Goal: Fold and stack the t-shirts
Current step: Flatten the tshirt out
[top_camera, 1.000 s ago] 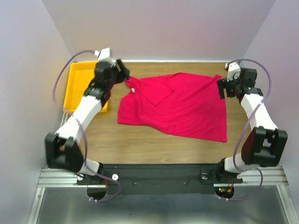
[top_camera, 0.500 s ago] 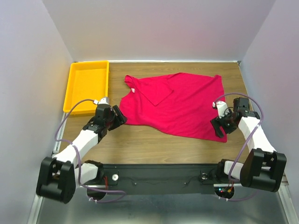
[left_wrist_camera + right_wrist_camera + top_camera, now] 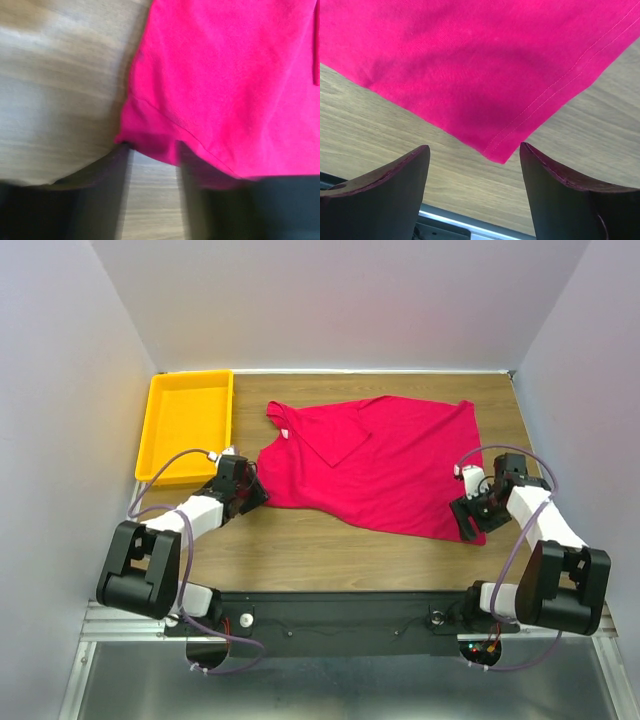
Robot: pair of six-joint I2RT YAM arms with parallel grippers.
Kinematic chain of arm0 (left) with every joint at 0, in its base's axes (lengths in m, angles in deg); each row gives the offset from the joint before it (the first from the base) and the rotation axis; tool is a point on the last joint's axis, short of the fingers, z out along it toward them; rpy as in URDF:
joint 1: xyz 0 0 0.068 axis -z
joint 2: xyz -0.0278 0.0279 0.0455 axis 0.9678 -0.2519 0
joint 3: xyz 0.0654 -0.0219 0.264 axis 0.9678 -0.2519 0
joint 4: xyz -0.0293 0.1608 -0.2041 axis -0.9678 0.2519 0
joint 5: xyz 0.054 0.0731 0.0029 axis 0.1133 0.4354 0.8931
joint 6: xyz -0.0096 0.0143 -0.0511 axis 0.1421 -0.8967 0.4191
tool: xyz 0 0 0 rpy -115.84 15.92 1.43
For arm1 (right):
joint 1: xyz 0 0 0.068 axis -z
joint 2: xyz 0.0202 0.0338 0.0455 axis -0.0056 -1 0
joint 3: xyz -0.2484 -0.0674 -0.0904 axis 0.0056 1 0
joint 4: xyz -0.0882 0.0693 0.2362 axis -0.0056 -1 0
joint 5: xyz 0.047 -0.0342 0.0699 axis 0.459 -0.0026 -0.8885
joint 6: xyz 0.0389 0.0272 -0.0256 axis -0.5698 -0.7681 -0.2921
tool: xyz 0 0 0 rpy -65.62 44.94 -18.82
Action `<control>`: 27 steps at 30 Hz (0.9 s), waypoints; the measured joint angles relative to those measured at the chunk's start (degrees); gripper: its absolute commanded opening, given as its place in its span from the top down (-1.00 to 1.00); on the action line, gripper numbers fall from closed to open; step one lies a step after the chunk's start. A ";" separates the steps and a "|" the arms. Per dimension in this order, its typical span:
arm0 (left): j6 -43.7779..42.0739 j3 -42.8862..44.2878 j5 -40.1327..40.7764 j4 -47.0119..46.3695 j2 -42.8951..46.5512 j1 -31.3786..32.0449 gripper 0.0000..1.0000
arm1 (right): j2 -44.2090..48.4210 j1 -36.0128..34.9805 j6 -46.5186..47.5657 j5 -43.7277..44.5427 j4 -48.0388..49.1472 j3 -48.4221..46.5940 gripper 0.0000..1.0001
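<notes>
A crimson t-shirt lies spread flat on the wooden table, with one flap folded over near its far-left part. My left gripper is low at the shirt's near-left corner. In the left wrist view the t-shirt has its hem lying across the blurred fingertips of the left gripper, whose jaws stand apart with bare wood between them. My right gripper is at the near-right corner. The right wrist view shows the right gripper wide open, with the t-shirt corner pointing between the tips.
A yellow plastic tray stands at the far left of the table, beside the left arm. Bare wood runs between the shirt and the near edge. Grey walls close in the table on both sides and behind.
Both arms have come back from the shirt's far corners to its near corners. The left gripper has edged onto the corner and its jaws have narrowed; the right jaws narrowed slightly.
</notes>
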 measured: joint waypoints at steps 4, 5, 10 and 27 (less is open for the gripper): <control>-0.20 0.09 -0.13 -0.68 -1.75 -0.15 1.00 | -0.70 0.00 -0.90 0.70 0.00 0.44 -0.48; -0.42 0.09 -0.26 -0.66 -1.73 -0.15 1.00 | -0.85 0.00 -1.05 0.87 0.04 0.44 -0.45; -0.57 -0.74 -1.03 0.70 3.52 -0.15 1.00 | -3.85 0.07 -2.58 2.51 0.94 0.50 -0.33; 3.80 -3.26 -7.93 15.58 29.38 -0.15 1.00 | -5.90 0.83 -3.32 6.75 4.02 -0.37 0.99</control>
